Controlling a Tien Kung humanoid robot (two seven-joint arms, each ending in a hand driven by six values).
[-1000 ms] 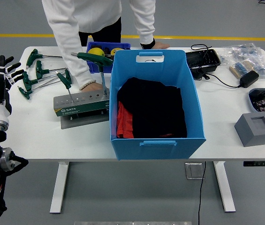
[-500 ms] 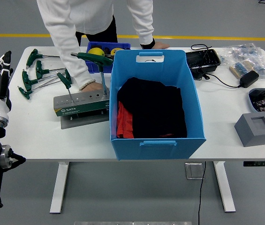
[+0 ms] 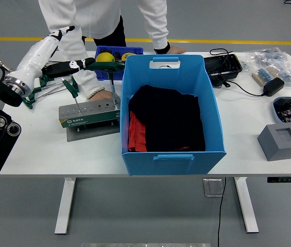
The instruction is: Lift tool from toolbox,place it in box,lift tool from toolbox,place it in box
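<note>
Head view
Left hand (image 3: 65, 49): the white-shelled left arm reaches in from the picture's left over the far left part of the white table (image 3: 42, 154). The fingers are extended and spread, one pointing up toward the person's sleeve, others stretched toward the green handle. They appear to hold nothing.
Right hand: out of view.
Toolbox (image 3: 89, 115): a grey tool stand with a green label strip, on the table just left of the blue box. Two green T-handle tools stand upright in it.
Tall tool (image 3: 105, 64): its green handle sits just beyond the robot's fingertips, its shaft running down into the stand's right end, close to the blue box's left wall.
Short tool (image 3: 70, 87): tilted, with its shaft set in the stand's left part.
Loose tools (image 3: 36, 85): several more green T-handles lie on the table behind the stand, partly under the robot's arm.
Blue box (image 3: 169, 154): open-topped, at the table's middle, holding black and red cloth.
Person (image 3: 96, 94): stands at the far side in white sleeves; one hand rests on the table behind the stand, the other on the far edge past the box.
</note>
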